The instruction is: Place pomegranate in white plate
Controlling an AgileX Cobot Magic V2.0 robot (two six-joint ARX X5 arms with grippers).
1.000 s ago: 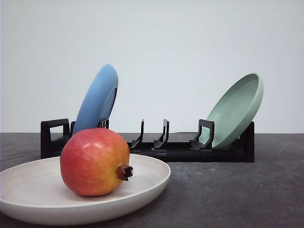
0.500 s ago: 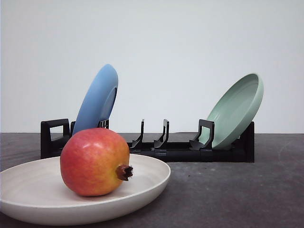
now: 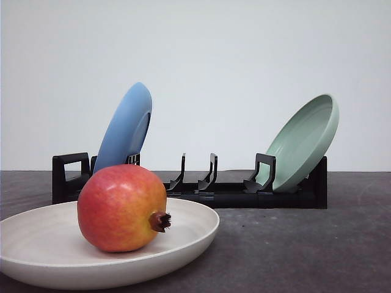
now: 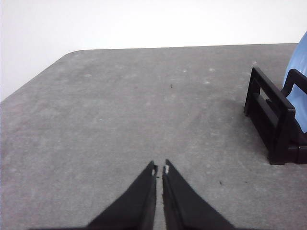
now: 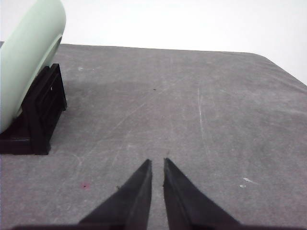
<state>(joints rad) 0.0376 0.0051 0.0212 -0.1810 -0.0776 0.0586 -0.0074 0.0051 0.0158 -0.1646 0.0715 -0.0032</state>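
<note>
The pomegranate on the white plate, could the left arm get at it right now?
Probably yes. The pomegranate sits uncovered on the white plate, nothing over or beside it; the black rack stands behind. The left hand is shut, so it would need to open.

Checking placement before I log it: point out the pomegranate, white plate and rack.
pomegranate (image 3: 119,207), front view, middle of its red skin
white plate (image 3: 194,232), front view, right rim
rack (image 3: 229,196), front view, base bar

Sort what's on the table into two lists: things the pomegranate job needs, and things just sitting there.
Part of the job:
- pomegranate, lying in the white plate
- white plate

Just lying about:
- black dish rack
- blue plate, propped in the rack
- pale green plate, propped in the rack
</note>
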